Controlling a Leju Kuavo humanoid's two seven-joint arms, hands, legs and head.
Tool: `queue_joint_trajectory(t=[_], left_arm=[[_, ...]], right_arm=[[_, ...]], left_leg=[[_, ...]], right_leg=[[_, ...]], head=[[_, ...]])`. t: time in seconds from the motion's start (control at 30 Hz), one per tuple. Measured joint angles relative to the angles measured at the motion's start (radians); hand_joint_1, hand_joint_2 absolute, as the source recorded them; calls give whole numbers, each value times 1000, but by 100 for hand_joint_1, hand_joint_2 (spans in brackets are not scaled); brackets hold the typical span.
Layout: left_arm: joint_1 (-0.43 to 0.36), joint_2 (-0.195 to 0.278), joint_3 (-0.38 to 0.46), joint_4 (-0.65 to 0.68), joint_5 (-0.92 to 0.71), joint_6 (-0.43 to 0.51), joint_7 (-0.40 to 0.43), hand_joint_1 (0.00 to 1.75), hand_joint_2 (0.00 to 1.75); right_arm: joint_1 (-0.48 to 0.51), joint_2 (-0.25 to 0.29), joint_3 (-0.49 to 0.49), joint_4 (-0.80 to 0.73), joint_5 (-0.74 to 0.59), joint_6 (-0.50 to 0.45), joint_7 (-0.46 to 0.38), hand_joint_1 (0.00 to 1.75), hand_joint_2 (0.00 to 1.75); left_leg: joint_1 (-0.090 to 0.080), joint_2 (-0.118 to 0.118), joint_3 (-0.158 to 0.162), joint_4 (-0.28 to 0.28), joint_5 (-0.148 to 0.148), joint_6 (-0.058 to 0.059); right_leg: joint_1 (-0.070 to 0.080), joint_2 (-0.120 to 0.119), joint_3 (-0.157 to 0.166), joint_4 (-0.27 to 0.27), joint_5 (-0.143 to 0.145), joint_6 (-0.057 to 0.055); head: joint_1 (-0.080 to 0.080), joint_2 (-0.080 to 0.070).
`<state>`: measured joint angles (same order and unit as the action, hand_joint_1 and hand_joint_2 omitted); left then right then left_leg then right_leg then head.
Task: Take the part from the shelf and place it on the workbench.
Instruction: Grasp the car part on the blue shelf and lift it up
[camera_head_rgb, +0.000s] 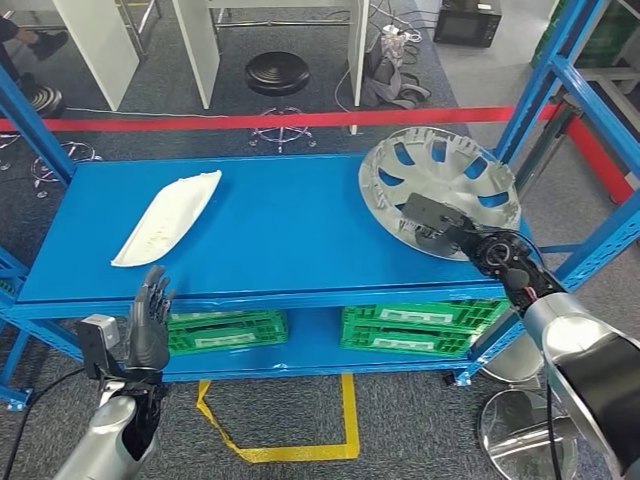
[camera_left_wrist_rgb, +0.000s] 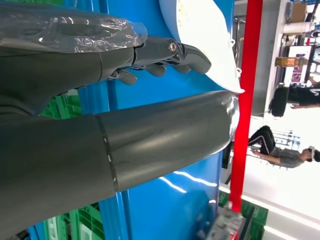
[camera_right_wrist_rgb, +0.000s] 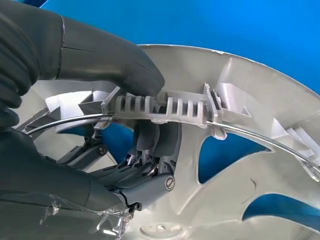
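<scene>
A silver wheel cover (camera_head_rgb: 453, 165) lies at the right end of the blue shelf (camera_head_rgb: 287, 230). My right hand (camera_head_rgb: 445, 228) grips its near rim; in the right wrist view the thumb (camera_right_wrist_rgb: 113, 60) presses on top of the ribbed rim of the wheel cover (camera_right_wrist_rgb: 245, 165) and the fingers (camera_right_wrist_rgb: 151, 175) curl underneath. A white curved part (camera_head_rgb: 170, 215) lies at the left end of the shelf. My left hand (camera_head_rgb: 149, 320) stands upright before the shelf's front edge, fingers apart and holding nothing. The left wrist view shows its fingers (camera_left_wrist_rgb: 170, 50) short of the white part (camera_left_wrist_rgb: 203, 40).
Green crates (camera_head_rgb: 226, 330) (camera_head_rgb: 415, 328) sit on the lower shelf level. Blue uprights (camera_head_rgb: 543, 90) frame the right side. Behind the shelf run a red barrier belt (camera_head_rgb: 302, 118), a black stool (camera_head_rgb: 278, 75) and white table legs. Yellow tape (camera_head_rgb: 351, 420) marks the floor. A seated person (camera_left_wrist_rgb: 283, 155) is far off.
</scene>
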<state>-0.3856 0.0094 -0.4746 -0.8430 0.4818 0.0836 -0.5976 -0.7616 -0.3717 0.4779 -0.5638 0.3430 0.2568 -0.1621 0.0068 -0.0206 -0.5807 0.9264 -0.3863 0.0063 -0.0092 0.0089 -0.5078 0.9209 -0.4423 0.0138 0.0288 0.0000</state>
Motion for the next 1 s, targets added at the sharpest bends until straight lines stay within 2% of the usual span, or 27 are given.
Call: queue_joint_trajectory(t=[0.17, 0.33, 0.63, 1.0], left_arm=[[3, 0, 0, 1, 0, 14, -4, 0, 0], [14, 1, 0, -1, 0, 33, -3, 0, 0], [26, 3, 0, -2, 0, 39, -2, 0, 0], [34, 2, 0, -2, -2, 37, -15, 0, 0]], right_arm=[[0, 5, -1, -95, -175, 53, 70, 175, 175], [7, 7, 5, -199, -320, 60, 131, 175, 175], [33, 7, 10, -313, -391, 56, 156, 175, 175], [59, 7, 8, -422, -561, 25, 164, 175, 175]], left_leg=[[0, 0, 0, 0, 0, 0], [0, 0, 1, 0, 0, 0], [0, 0, 0, 0, 0, 0], [1, 0, 0, 0, 0, 0]], right_leg=[[0, 0, 0, 0, 0, 0], [1, 0, 0, 0, 0, 0], [0, 0, 0, 0, 0, 0], [0, 0, 0, 0, 0, 0]], head=[[0, 0], [0, 0], [0, 0], [0, 0]])
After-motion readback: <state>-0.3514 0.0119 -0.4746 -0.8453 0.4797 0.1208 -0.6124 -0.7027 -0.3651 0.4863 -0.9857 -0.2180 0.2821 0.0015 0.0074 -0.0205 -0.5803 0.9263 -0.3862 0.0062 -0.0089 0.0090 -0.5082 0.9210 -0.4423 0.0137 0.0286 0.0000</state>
